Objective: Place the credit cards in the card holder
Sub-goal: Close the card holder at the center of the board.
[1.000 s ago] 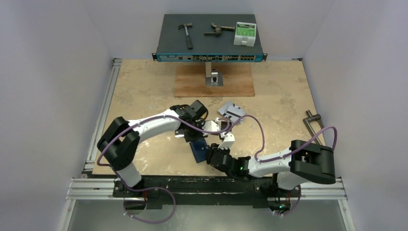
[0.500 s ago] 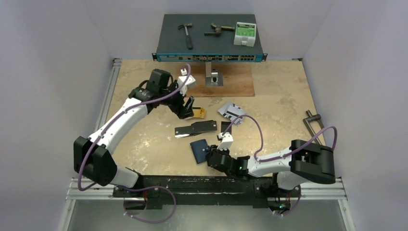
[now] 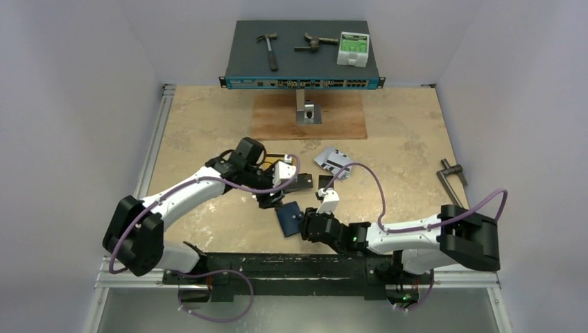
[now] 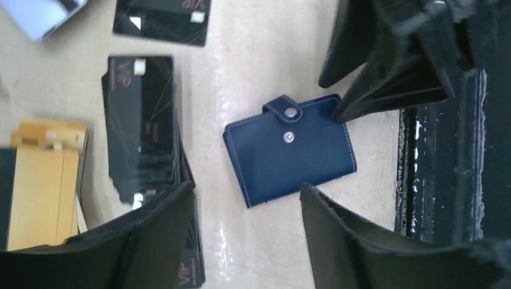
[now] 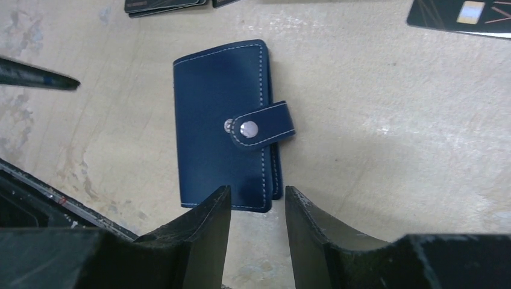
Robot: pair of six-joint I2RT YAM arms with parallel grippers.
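Note:
The navy card holder (image 3: 286, 216) lies shut but unsnapped on the table; it also shows in the left wrist view (image 4: 289, 150) and the right wrist view (image 5: 220, 126). My left gripper (image 3: 272, 200) hangs open and empty just above and left of it (image 4: 247, 201). My right gripper (image 3: 303, 223) is open, with its fingertips over the holder's near edge (image 5: 258, 195). Black cards (image 4: 141, 123) lie stacked beside the holder, with one more (image 4: 163, 21) apart. Gold cards (image 4: 42, 177) lie further left. A silver card (image 4: 45, 12) lies beyond them, and silver cards show in the top view (image 3: 333, 161).
A network switch (image 3: 303, 82) with a hammer (image 3: 269, 50) and other tools on top stands at the back. A wooden board (image 3: 277, 118) with a metal bracket (image 3: 308, 111) lies before it. A metal handle (image 3: 452, 173) lies at the right. The black frame rail (image 4: 446, 150) runs close in front of the holder.
My left arm swung from the back left down to the card holder. The gold card that sat at its jaws is still there. My right gripper stayed at the holder.

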